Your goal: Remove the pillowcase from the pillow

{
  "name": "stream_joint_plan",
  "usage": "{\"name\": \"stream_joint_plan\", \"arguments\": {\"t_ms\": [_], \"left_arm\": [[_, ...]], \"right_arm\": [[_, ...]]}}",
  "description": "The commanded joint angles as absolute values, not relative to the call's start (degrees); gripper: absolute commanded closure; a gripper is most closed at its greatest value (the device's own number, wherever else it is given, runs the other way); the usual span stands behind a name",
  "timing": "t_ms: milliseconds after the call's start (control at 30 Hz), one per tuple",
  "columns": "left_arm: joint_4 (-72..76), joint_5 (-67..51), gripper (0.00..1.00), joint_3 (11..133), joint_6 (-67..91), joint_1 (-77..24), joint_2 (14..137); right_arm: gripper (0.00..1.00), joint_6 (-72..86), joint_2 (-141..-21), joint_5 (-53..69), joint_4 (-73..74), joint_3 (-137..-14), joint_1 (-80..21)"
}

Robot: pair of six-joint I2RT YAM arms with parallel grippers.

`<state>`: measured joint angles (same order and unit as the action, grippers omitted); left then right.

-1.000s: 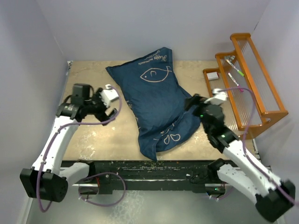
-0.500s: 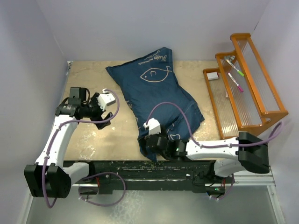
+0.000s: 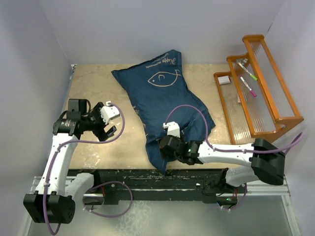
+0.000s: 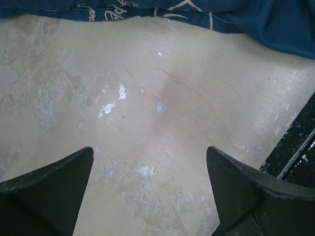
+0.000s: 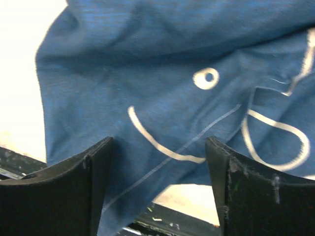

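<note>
Since a second ago your right gripper (image 3: 165, 147) has swung across to the pillowcase's (image 3: 165, 105) near corner, jaws apart astride the fabric. Pillowcase lies mid-desk (image 3: 93, 83). Left gripper (image 3: 113, 121) hangs wide apart beside it.

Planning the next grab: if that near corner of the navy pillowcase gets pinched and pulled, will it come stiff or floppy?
Probably floppy: the pillowcase lies creased and slack at that corner. Its middle bulges, so the whole bundle may drag along the table.
</note>
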<state>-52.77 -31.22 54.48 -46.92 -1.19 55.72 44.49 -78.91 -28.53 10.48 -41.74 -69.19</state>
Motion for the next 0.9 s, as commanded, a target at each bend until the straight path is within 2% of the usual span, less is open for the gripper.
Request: {"name": "stream_joint_plan", "arguments": {"t_ms": [0, 67, 167, 233, 300, 433, 533, 567, 700, 867], "left_arm": [[-54.70, -33.84, 0.01, 55.20, -50.07, -0.97, 53.64], [-54.84, -34.20, 0.01, 55.27, -50.35, -0.97, 53.33], [-55.11, -34.62, 0.01, 55.92, -49.86, -1.01, 53.50], [-55.36, -34.91, 0.02, 56.50, -49.05, -1.05, 53.48], [-55.84, -35.33, 0.02, 56.76, -48.59, -1.05, 53.42], [-57.54, -35.84, 0.05, 57.08, -49.31, -1.01, 52.75], [-59.14, -36.01, 0.10, 57.12, -51.36, -1.05, 52.00], [-59.57, -36.04, 0.11, 56.97, -52.09, -1.05, 51.90], [-59.61, -37.22, 0.14, 56.18, -53.00, -1.03, 50.67], [-58.28, -41.94, 0.12, 54.50, -53.18, -1.10, 48.15]], "right_arm": [[0.19, 49.63, -76.19, -29.80, 22.74, -43.12, -68.64], [0.15, 50.71, -76.10, -29.36, 25.60, -43.50, -68.65], [0.15, 52.36, -75.33, -26.93, 23.27, -42.56, -68.64], [0.19, 52.31, -74.79, -24.60, 16.95, -41.05, -68.60], [0.28, 52.03, -76.11, -22.49, 11.11, -41.34, -68.45], [0.54, 48.48, -78.56, -17.79, 0.93, -44.88, -67.24], [0.91, 45.16, -79.26, -15.67, 0.43, -50.68, -63.54], [0.99, 44.10, -79.17, -14.61, 1.05, -52.79, -61.97], [1.00, 40.23, -78.83, -10.38, 1.64, -61.56, -55.41], [1.00, 35.19, -83.23, -7.82, 5.43, -74.65, -53.71]]}}
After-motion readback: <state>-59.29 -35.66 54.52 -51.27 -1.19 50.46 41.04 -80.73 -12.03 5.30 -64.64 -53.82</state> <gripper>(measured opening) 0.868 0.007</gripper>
